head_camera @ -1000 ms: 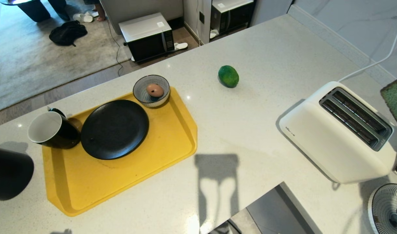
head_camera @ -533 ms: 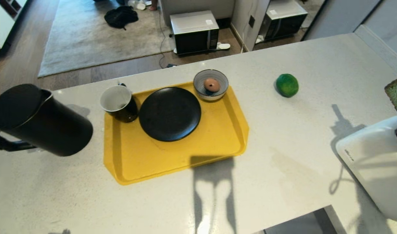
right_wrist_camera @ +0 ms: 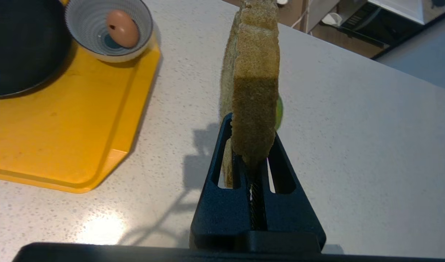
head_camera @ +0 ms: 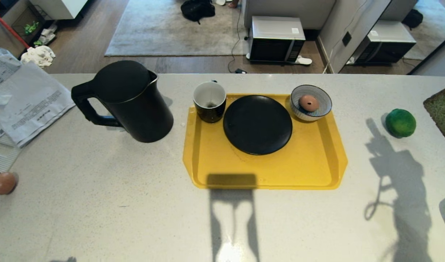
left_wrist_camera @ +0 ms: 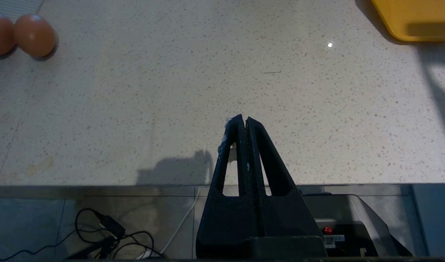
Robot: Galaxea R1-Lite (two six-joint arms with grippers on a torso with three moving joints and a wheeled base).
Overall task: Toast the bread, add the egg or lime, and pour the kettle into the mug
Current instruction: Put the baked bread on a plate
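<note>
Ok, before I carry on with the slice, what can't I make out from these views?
- Toaster: only a sliver shows, at head view's right edge.
- Bread: head view's right edge crops it; right gripper holding it shows only in the right wrist view.
- Lime: mostly behind the bread there.
- Kettle: lid hides contents.

Counter layout, left to right.
Kettle [head_camera: 129, 100] left of tray [head_camera: 215, 171]; on tray: mug [head_camera: 209, 100], plate [head_camera: 257, 124], bowl [head_camera: 311, 102] holding egg [head_camera: 308, 103]; lime [head_camera: 400, 123] right.
</note>
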